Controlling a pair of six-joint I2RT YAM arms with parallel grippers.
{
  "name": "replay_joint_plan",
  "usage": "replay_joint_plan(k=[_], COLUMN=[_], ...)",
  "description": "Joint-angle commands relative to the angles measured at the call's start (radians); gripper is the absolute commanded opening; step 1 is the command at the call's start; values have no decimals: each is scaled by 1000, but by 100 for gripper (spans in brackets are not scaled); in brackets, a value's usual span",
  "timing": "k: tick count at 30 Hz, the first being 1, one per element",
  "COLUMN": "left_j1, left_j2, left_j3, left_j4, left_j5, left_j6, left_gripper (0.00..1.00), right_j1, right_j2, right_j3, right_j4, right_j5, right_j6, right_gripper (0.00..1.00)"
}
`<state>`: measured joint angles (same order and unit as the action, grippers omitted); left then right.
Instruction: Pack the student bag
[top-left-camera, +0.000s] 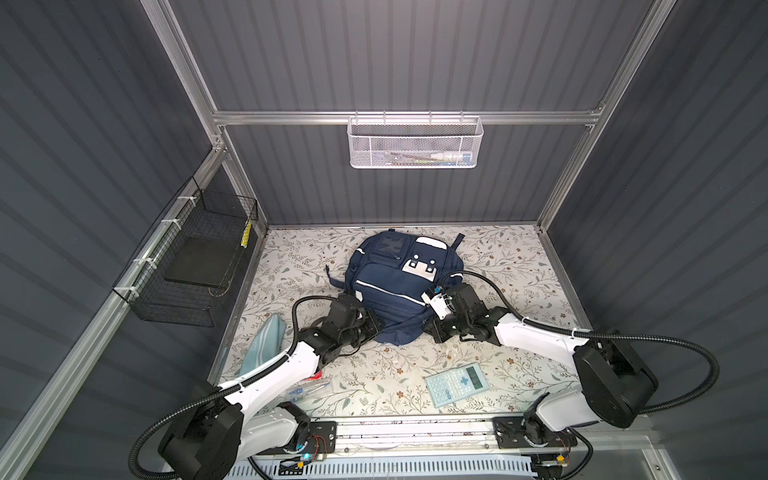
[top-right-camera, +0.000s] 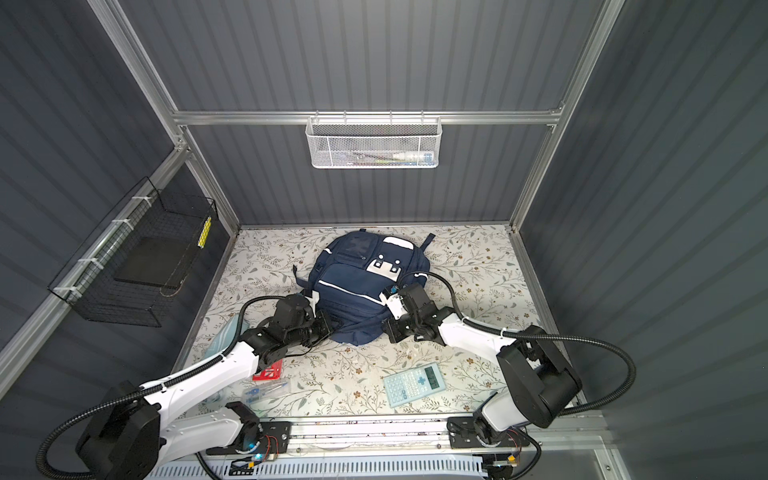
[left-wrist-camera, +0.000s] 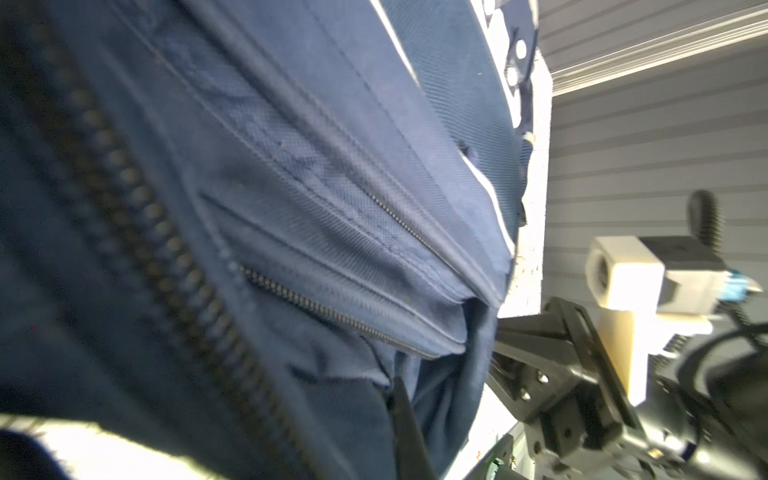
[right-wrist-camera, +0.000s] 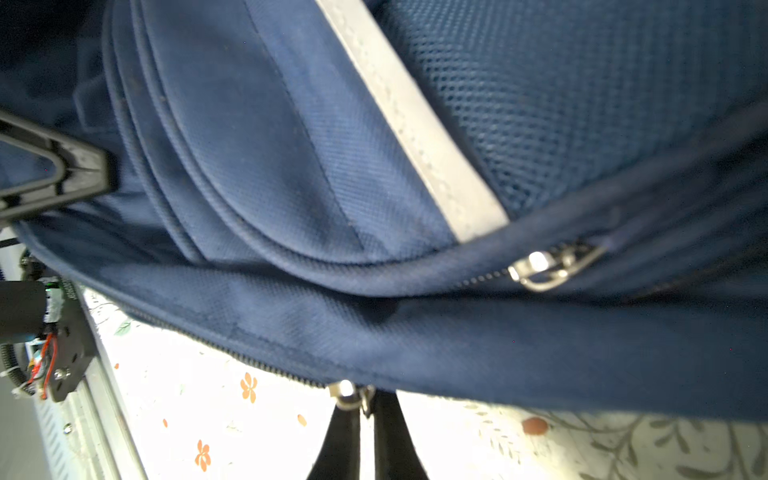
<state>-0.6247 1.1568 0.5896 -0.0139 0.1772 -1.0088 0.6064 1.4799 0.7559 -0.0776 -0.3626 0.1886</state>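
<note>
The navy student bag (top-left-camera: 390, 286) (top-right-camera: 353, 286) lies flat on the floral tabletop in both top views. My left gripper (top-left-camera: 378, 328) (top-right-camera: 330, 326) is at its near-left edge, shut on a fold of the bag's fabric (left-wrist-camera: 357, 399). Only one dark finger (left-wrist-camera: 405, 415) shows there. My right gripper (top-left-camera: 426, 326) (top-right-camera: 384, 326) (right-wrist-camera: 368, 405) is at the near-right edge. Its jaws are shut on a silver zipper pull (right-wrist-camera: 347, 392) at the end of the bag's lower zip. A second zipper slider (right-wrist-camera: 548, 268) sits higher on the bag (right-wrist-camera: 291, 166).
A pale blue calculator (top-left-camera: 457, 383) (top-right-camera: 413, 384) lies near the front. A light-blue striped pouch (top-left-camera: 266, 345) lies under the left arm. Beside it are a clear pen case (top-right-camera: 266, 390) and a red item (top-right-camera: 268, 370). A white mesh basket (top-left-camera: 415, 143) and a black wire basket (top-left-camera: 187, 266) hang on the walls.
</note>
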Motion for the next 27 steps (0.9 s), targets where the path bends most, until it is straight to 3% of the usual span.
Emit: replay_joint_plan(k=[1, 7, 9, 11, 14, 16, 17, 19, 23, 27], left_j1=[13, 16, 16, 15, 14, 14, 14, 14, 14, 14], left_j2=[-77, -111, -107, -82, -28, -30, -36, -45, -37, -33], left_j3=[24, 30, 30, 30, 19, 16, 18, 32, 34, 26], left_j4=[-114, -156, -145, -107, -22, -21, -35, -73, -76, -58], left_j5=[-37, -59, -51, -22, 34, 28, 15, -5, -2, 3], left_j6=[63, 80, 81, 74, 43, 46, 55, 79, 86, 74], left_gripper=[0, 0, 0, 0, 0, 0, 0, 0, 0, 0], right_j1=[-149, -221, -217, -166, -32, -24, -24, -24, -2, 0], right_j2=[29, 11, -7, -32, -38, -36, -43, -64, -68, 18], right_j3=[13, 48, 56, 53, 63, 44, 29, 4, -33, 3], right_j4=[-117, -189, -209, -193, -191, -152, -130, -99, -13, 15], right_j5=[205, 209, 148, 63, 106, 96, 87, 61, -30, -100], right_j6=[26, 52, 39, 33, 30, 74, 89, 117, 96, 32], right_gripper=[0, 0, 0, 0, 0, 0, 6, 37, 48, 51])
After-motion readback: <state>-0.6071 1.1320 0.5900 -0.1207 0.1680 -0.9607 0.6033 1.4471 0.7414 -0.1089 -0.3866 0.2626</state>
